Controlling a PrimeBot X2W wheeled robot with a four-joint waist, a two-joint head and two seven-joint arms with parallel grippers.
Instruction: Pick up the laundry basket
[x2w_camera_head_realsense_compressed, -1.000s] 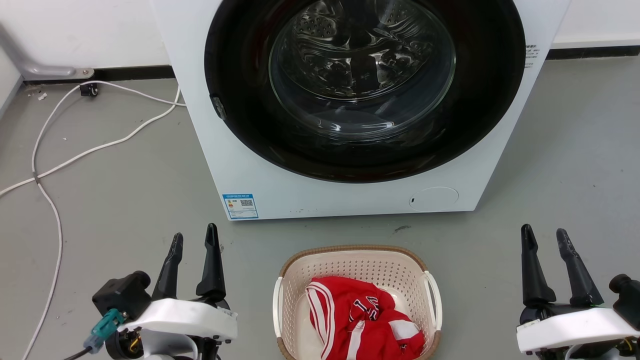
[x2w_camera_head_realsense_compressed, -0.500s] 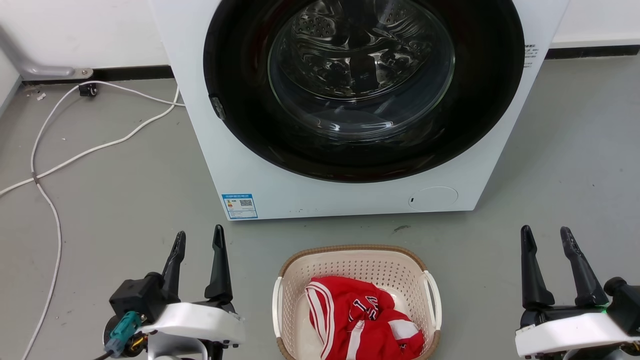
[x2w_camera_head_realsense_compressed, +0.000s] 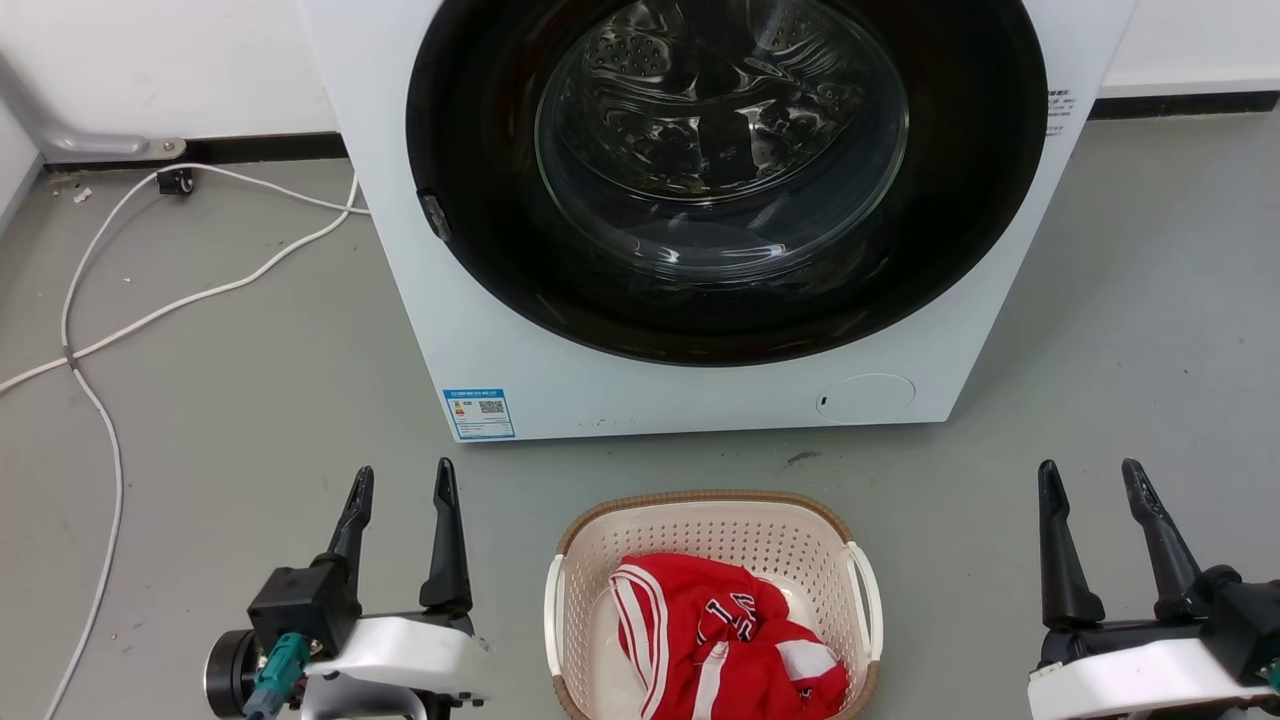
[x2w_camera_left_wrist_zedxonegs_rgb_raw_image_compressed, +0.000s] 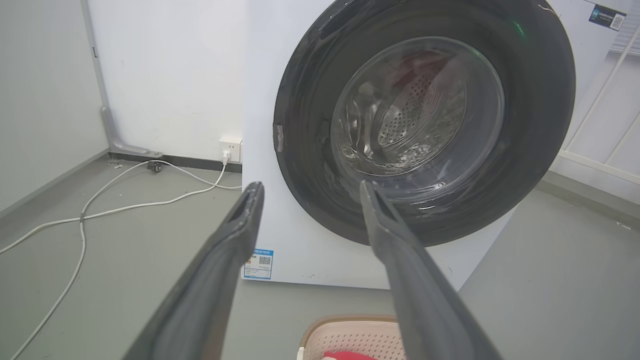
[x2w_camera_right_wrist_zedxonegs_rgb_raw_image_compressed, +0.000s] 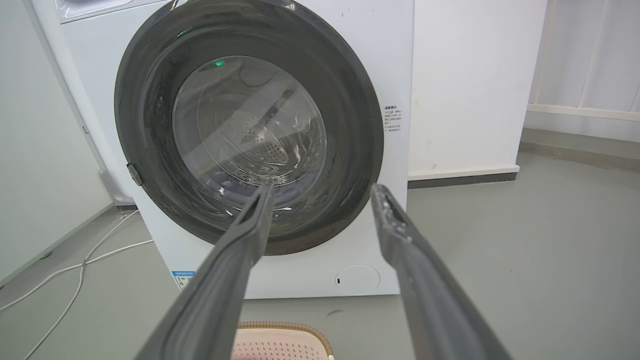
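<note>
Basket position first: we find the laundry basket (x2w_camera_head_realsense_compressed: 700, 535) on the grey floor at the lower centre of the head view. It sits just in front of the washing machine (x2w_camera_head_realsense_compressed: 560, 390) without touching it, and a crumpled red garment (x2w_camera_head_realsense_compressed: 720, 630) lies inside. Its white side handles (x2w_camera_head_realsense_compressed: 868, 598) sit on the left and right walls, facing outward toward the two arms.

The left gripper (x2w_camera_head_realsense_compressed: 403, 478) stands at the lower left of the frame, fingers pointing up, spread with a clear gap and holding nothing. The right gripper (x2w_camera_head_realsense_compressed: 1089, 475) stands at the lower right, likewise parted and empty. Neither touches the basket; the left one is near its wall, the right one well apart.

We judge that the arms flank the basket so each can take one handle, with the fingers held apart ready to close. Both wrist views look past the parted fingers at the machine's glass door, with the basket's brown rim at the bottom edge, so the fingers are aimed above the basket. The lift has not started. A white cable (x2w_camera_head_realsense_compressed: 200, 290) lies on the floor at the left.
</note>
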